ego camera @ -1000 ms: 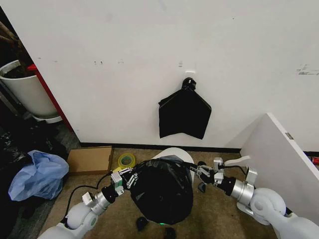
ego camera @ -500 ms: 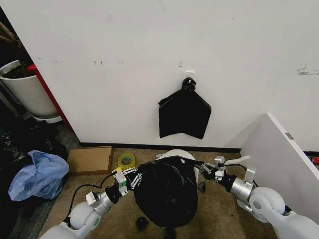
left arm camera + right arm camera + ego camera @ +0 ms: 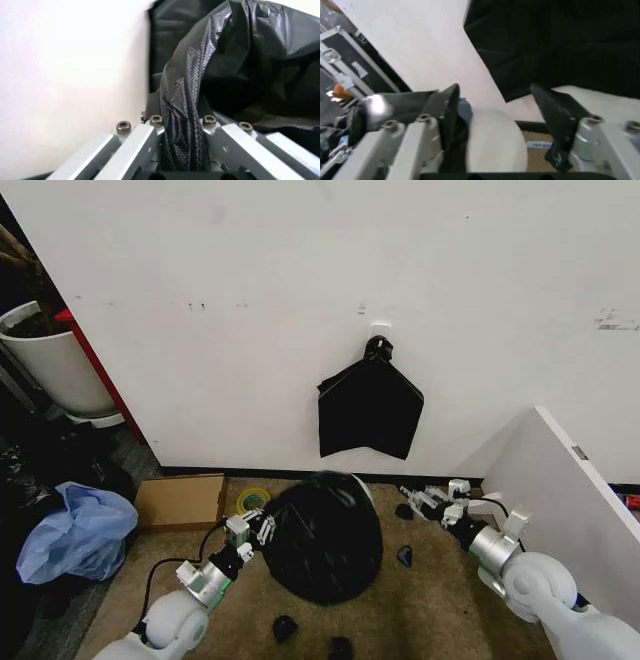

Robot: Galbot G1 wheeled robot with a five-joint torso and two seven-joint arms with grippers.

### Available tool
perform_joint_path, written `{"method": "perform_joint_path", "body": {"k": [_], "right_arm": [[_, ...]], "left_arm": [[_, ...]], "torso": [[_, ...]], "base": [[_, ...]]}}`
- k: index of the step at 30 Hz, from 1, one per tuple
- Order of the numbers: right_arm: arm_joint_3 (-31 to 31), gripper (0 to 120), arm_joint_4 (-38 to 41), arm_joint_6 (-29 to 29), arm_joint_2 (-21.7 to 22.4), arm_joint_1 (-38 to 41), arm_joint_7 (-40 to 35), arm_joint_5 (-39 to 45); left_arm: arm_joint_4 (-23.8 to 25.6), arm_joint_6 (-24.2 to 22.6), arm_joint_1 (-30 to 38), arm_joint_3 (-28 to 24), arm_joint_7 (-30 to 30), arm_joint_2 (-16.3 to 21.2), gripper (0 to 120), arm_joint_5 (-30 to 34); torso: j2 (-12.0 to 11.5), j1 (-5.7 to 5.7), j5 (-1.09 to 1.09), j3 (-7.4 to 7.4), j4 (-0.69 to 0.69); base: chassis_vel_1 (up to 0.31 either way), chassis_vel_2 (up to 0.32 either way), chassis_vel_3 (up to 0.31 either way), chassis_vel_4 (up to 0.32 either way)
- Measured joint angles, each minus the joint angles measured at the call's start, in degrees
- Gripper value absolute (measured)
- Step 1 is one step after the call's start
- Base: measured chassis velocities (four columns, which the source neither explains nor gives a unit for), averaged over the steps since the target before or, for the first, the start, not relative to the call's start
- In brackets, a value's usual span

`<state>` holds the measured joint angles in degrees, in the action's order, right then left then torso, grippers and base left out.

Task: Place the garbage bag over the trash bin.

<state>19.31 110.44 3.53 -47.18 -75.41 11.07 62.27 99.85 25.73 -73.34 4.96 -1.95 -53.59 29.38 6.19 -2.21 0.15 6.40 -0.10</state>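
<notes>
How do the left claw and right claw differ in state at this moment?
The left claw is shut on a fold of the garbage bag, at the bag's left side; the right claw is open, holds nothing and sits clear of the bag on its right. Both hover low near the trash bin.

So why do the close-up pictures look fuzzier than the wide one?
Head view: even light, sharp, the garbage bag a dull black mass with little detail. Left wrist view: the wall washes out to white, while the film clamped in the left gripper shows crisp weave. Right wrist view: soft all over, the right gripper blurred and open.
</notes>
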Motion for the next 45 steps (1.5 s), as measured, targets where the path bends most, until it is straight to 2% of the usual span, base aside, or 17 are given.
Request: {"method": "perform_joint_path", "body": {"k": [1,2,3,6,9,11,13,17,20,25,30,39,45], "right_arm": [[-0.1,61,2.1,-0.1,-0.8,-0.5,-2.7,-1.5],[-0.6,60,3.5,-0.1,-1.3,-0.8,-4.6,-2.8],[-0.6,60,3.5,-0.1,-1.3,-0.8,-4.6,-2.8],[-2.4,47,7.1,0.6,-2.7,-1.2,-10.1,-8.1],[-4.1,36,11.2,4.8,-4.7,-1.9,-17.2,-15.1],[-4.5,32,12.4,6.2,-5.2,-2.3,-19.0,-16.2],[-5.9,22,15.4,9.4,-6.7,-3.5,-22.6,-17.9],[-8.9,7,19.6,12.2,-8.6,-4.5,-26.0,-19.8],[-10.5,0,20.3,13.8,-9.1,-4.6,-27.0,-20.5],[-13.7,0,18.0,16.1,-10.7,-3.3,-28.9,-21.6],[-19.5,0,13.2,21.0,-13.4,1.0,-34.6,-21.2],[-24.1,0,8.2,23.0,-17.1,5.4,-38.2,-21.6],[-25.3,0,1.6,22.5,-20.7,9.6,-39.3,-23.7]], "left_arm": [[1.8,-2.4,-0.1,-0.4,5.0,-0.8,4,-2.5],[3.4,-4.2,-0.2,-0.7,7.5,-1.2,4,-3.6],[3.4,-4.2,-0.2,-0.7,7.5,-1.2,4,-3.6],[6.9,-8.7,-0.1,-1.7,12.6,-1.9,4,-5.4],[8.2,-13.3,0.1,-2.2,16.7,-2.4,4,-6.5],[8.2,-14.1,0.1,-2.3,17.6,-2.6,4,-6.6],[8.0,-15.3,0.2,-2.5,19.3,-3.2,4,-7.0],[5.6,-15.0,0.9,-3.6,20.0,-4.9,4,-9.0],[4.4,-14.3,1.7,-4.7,20.1,-6.0,4,-10.3],[2.9,-13.1,2.9,-6.5,20.1,-7.9,4,-13.5],[2.3,-12.6,4.1,-8.0,20.0,-8.5,4,-15.0],[3.0,-12.3,4.4,-9.3,19.8,-8.8,4,-15.6],[4.2,-9.1,3.2,-10.5,17.5,-9.8,4,-17.4]], "torso": [[0.0,0.0,-0.02,0.0,0.0],[0.0,0.0,-0.02,0.0,-0.01],[0.0,0.0,-0.02,0.0,-0.01],[0.0,0.0,0.0,0.0,-0.02],[0.0,0.0,-0.01,0.0,-0.01],[0.0,0.0,0.0,0.0,-0.01],[0.0,0.0,-0.01,0.0,-0.01],[0.0,0.0,-0.02,0.0,-0.01],[0.0,0.0,-0.01,0.0,-0.01],[0.0,0.0,0.0,0.0,-0.02],[0.0,0.0,-0.01,0.0,-0.01],[0.0,0.0,-0.01,0.0,-0.01],[0.0,0.0,-0.01,0.0,-0.01]], "base": [[0.0,0.0,0.0,0.0],[0.0,0.0,0.0,0.0],[0.0,0.0,0.0,0.0],[0.0,0.0,0.0,0.0],[0.0,0.0,0.0,0.0],[0.0,0.0,0.0,0.0],[0.0,0.0,0.0,0.0],[0.0,0.0,0.0,0.0],[0.0,0.0,0.0,0.0],[0.0,0.0,0.0,0.0],[0.0,0.0,0.0,0.0],[0.0,0.0,0.0,0.0],[0.0,0.0,0.0,0.0]]}}
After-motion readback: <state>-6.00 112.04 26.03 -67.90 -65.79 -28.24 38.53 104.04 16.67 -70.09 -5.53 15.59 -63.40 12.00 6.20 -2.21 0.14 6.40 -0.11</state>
